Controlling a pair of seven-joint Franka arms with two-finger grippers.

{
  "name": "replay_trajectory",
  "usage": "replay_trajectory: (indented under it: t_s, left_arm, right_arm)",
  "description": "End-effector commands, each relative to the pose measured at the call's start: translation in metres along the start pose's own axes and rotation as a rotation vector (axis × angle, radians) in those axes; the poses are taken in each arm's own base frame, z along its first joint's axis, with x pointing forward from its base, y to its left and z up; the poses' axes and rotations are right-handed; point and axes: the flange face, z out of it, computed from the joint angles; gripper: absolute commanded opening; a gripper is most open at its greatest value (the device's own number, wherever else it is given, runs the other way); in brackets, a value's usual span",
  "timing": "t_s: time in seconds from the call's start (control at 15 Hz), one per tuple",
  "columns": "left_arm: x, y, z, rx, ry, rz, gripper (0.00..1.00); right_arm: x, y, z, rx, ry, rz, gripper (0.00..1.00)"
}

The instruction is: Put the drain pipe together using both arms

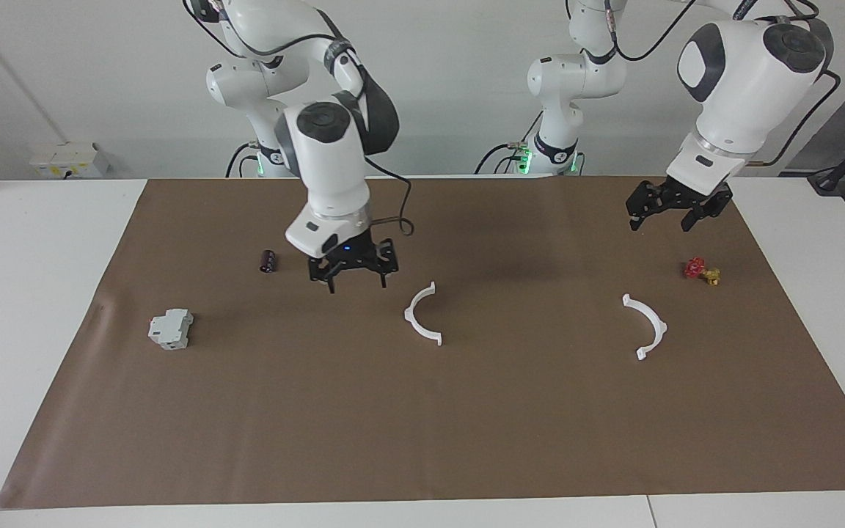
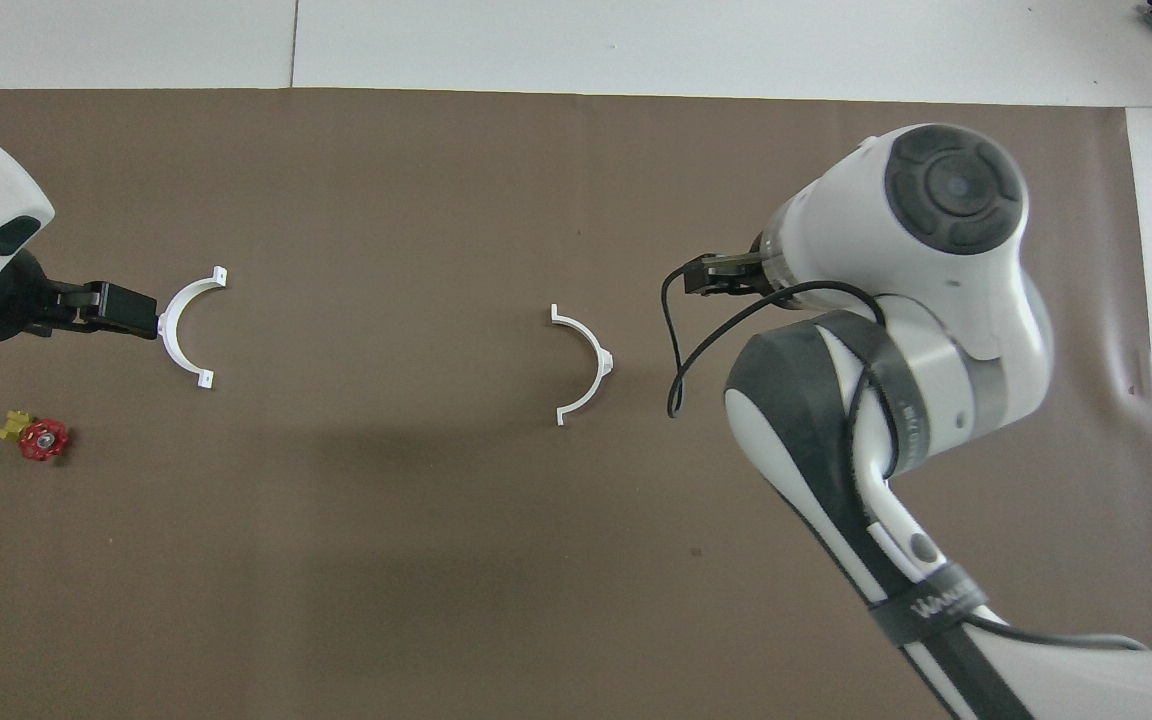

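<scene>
Two white half-rings lie apart on the brown mat. One half-ring (image 1: 422,316) (image 2: 586,364) lies at the middle. The other half-ring (image 1: 647,327) (image 2: 184,326) lies toward the left arm's end. My right gripper (image 1: 355,281) (image 2: 706,276) is open and empty, raised over the mat between the middle half-ring and a dark cylinder. My left gripper (image 1: 659,218) (image 2: 141,315) is open and empty, raised over the mat by the other half-ring, touching nothing.
A small red and gold valve (image 1: 701,270) (image 2: 35,437) lies near the left arm's end. A grey-white boxy block (image 1: 171,328) and a small dark cylinder (image 1: 268,260) lie toward the right arm's end; the right arm hides both in the overhead view.
</scene>
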Motion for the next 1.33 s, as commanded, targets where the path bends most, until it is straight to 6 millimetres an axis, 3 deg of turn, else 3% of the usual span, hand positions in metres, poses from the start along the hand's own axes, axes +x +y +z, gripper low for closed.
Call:
replay_trajectory:
  t_s: [0.0, 0.2, 0.47, 0.6, 0.87, 1.27]
  left_arm:
    - [-0.007, -0.017, 0.037, -0.003, 0.044, -0.04, 1.0]
    - [-0.01, -0.04, 0.083, 0.003, 0.101, -0.082, 1.0]
    - [-0.009, -0.059, 0.124, 0.011, 0.126, -0.117, 1.0]
    - [-0.009, -0.065, 0.142, 0.014, 0.126, -0.126, 1.0]
    - [0.0, -0.067, 0.181, 0.013, 0.126, -0.256, 1.0]
    - [-0.001, -0.061, 0.221, 0.009, 0.145, -0.358, 1.0]
  right_arm:
    - [0.006, 0.063, -0.037, -0.009, -0.008, 0.106, 1.0]
    - [-0.005, 0.11, -0.083, -0.027, -0.042, 0.162, 1.0]
    - [-0.028, 0.167, -0.115, -0.06, -0.106, 0.11, 1.0]
    - [-0.034, 0.171, -0.126, -0.138, -0.117, 0.032, 1.0]
    - [-0.05, 0.166, -0.118, -0.134, -0.147, 0.011, 1.0]
    - [-0.046, 0.165, -0.127, -0.08, -0.157, -0.028, 1.0]
